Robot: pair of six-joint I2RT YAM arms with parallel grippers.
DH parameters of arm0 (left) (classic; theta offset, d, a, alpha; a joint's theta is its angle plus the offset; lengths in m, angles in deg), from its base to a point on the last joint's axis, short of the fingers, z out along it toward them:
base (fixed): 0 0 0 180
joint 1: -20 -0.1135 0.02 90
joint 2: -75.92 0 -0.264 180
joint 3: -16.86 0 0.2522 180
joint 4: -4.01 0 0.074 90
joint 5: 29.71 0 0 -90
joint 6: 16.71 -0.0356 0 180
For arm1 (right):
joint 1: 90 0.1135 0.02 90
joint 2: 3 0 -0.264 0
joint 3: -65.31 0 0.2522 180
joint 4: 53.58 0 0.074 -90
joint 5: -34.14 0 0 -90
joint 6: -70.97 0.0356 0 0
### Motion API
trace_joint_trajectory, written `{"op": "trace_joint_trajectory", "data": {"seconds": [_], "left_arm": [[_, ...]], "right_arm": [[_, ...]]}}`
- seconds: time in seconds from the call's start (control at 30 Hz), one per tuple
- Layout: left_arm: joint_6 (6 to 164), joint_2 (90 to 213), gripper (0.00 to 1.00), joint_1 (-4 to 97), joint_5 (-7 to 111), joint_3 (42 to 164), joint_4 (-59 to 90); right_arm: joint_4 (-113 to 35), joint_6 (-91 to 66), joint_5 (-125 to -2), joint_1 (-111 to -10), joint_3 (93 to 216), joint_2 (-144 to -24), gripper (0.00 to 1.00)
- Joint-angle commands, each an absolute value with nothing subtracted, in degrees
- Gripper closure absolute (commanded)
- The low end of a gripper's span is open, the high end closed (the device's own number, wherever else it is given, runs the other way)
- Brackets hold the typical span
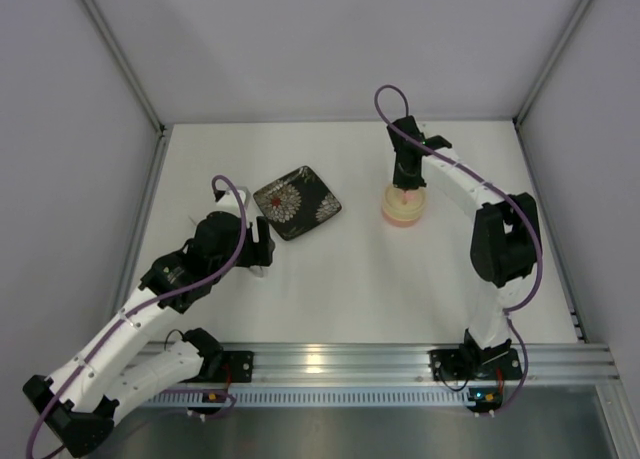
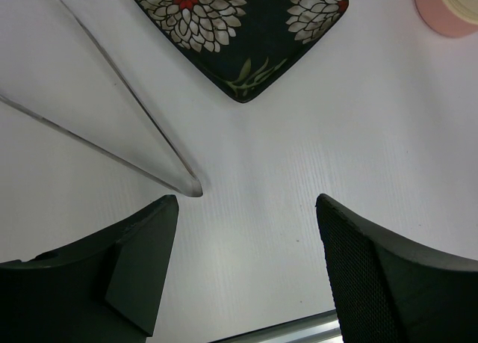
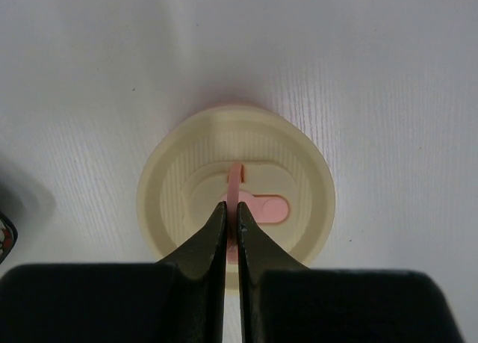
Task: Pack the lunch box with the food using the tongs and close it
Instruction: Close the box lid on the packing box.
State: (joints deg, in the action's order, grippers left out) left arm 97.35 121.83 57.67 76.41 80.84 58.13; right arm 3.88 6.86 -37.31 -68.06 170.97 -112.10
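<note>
Top view: one lunch box [image 1: 403,209], closed, stands right of one floral plate [image 1: 297,201], under the right gripper [image 1: 404,187]. Left wrist view: one pair of tongs [image 2: 119,81], thin, stiff and probably slippery, lies on the table [image 2: 299,134] by the wide-open, empty left gripper [image 2: 246,231]. Right wrist view: fingers [image 3: 202,246] are pinched tight on the pink tab [image 3: 236,180] of the lid [image 3: 299,178], the natural hold on light plastic; no food shows.

The plate [image 2: 239,29] is black with white chrysanthemums, red centres and green leaves. The lunch box [image 2: 447,18] is pink-sided; its lid [image 3: 299,178] is cream, the knob [image 3: 266,207] pink. The tongs [image 2: 179,180] are silvery, the counter [image 2: 321,141] white.
</note>
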Motion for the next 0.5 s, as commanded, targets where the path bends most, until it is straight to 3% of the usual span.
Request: {"op": "trace_joint_trajectory", "data": {"seconds": [0.0,0.47], "left_arm": [[96.9,121.7,0.20,57.9,76.8,80.8,56.6],[97.0,121.7,0.20,57.9,77.1,80.8,56.7]], "right_arm": [[1.1,6.2,-36.3,-69.1,171.1,-112.5,1.00],[-3.4,7.1,-38.4,-69.1,164.4,-114.3,1.00]]}}
